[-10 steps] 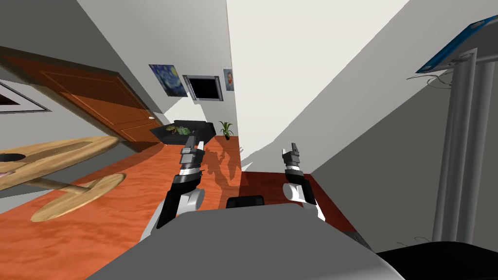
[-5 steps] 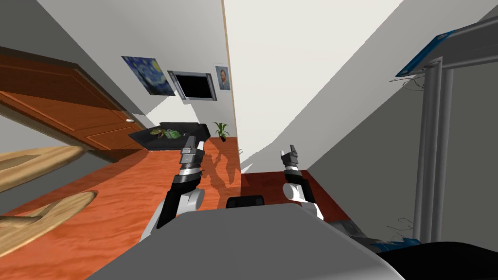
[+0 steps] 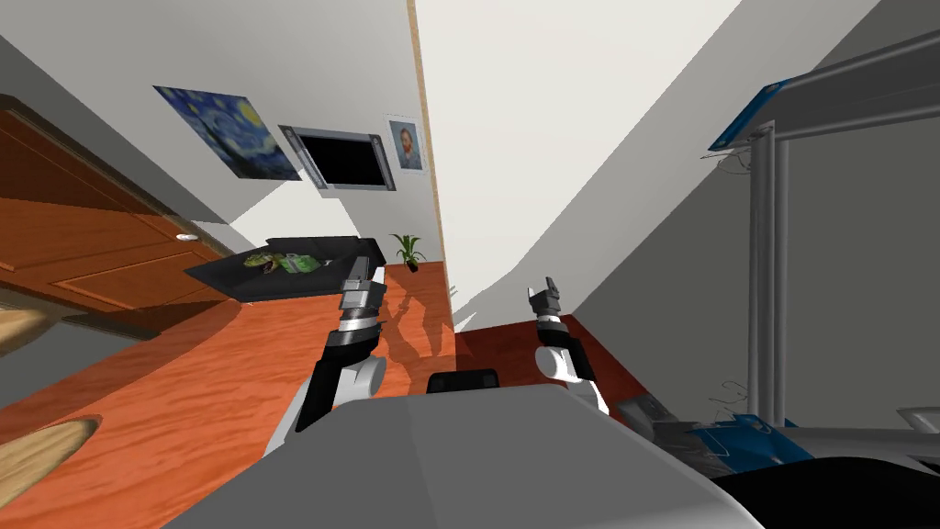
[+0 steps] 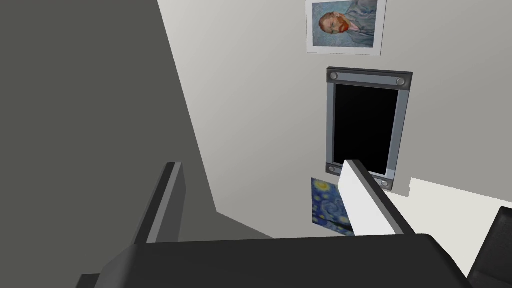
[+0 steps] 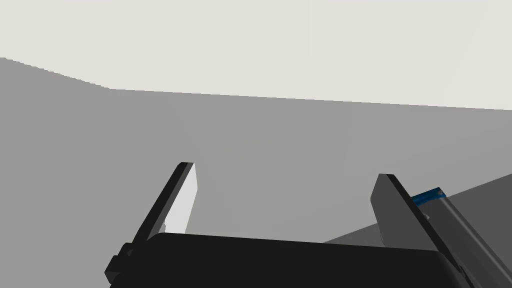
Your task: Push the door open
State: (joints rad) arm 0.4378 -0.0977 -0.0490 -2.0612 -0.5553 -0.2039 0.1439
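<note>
A brown panelled door (image 3: 83,248) with a small pale knob (image 3: 187,237) stands in the wall far to my left, well away from both arms. My left gripper (image 3: 363,267) (image 4: 260,165) is raised over the orange floor with its fingers open and nothing between them, facing a wall with pictures. My right gripper (image 3: 548,290) (image 5: 284,170) is also open and empty and faces a plain grey wall. Between the two arms a tall white panel with a thin tan edge (image 3: 430,165) rises ahead.
A black sofa (image 3: 275,275) holding green items stands beyond the left gripper, with a small potted plant (image 3: 407,248) by the wall. A grey metal frame (image 3: 766,266) with a blue top stands at my right. A wooden table's foot (image 3: 41,450) lies at my left.
The whole head view has slid left, so I have turned to the right. The brown door and wooden table have drifted toward the left edge. Both arms keep their pose.
</note>
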